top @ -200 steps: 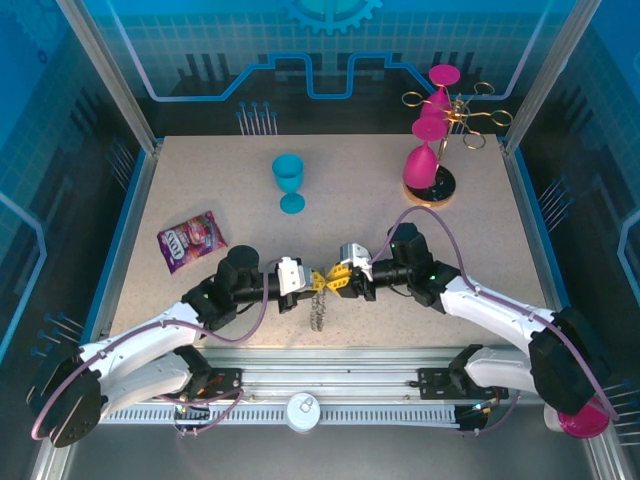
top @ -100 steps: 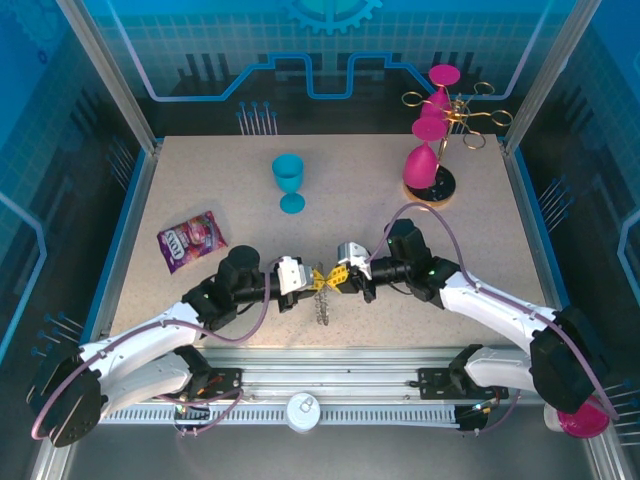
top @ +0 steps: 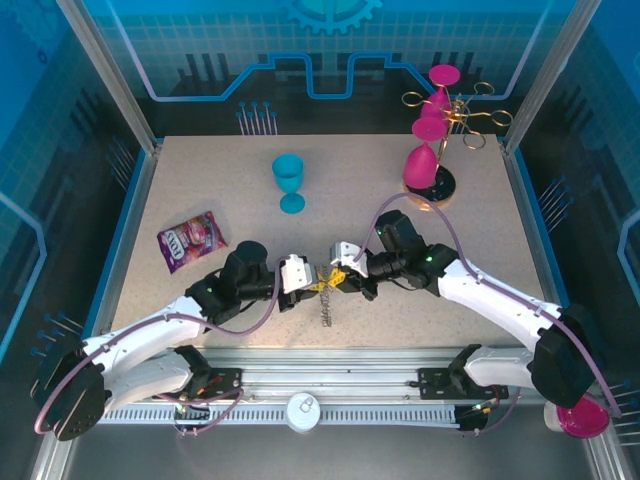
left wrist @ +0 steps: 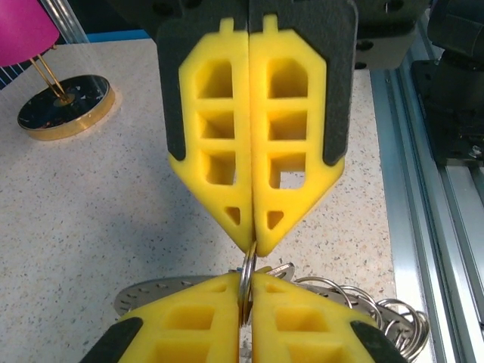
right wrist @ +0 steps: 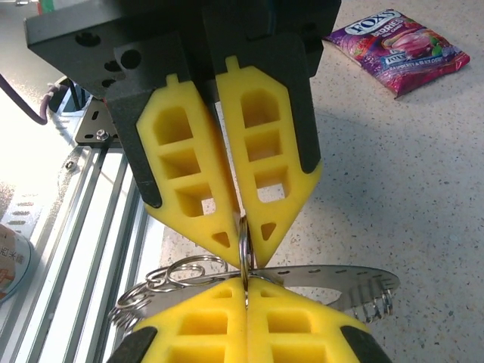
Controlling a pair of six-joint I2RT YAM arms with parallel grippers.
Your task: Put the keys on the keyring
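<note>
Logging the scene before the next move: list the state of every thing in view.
left gripper, shut on the keyring
right gripper, shut on the keyring
keyring, pinched between both grippers, rest dangling
blue goblet, upright on the table
pink goblets, upside down on the gold rack
candy bag, lying flat

Both arms are stretching inward, the left gripper (top: 316,279) and right gripper (top: 331,279) meeting tip to tip, the fingers of each pressing together on one thin metal ring (left wrist: 246,274).
</note>
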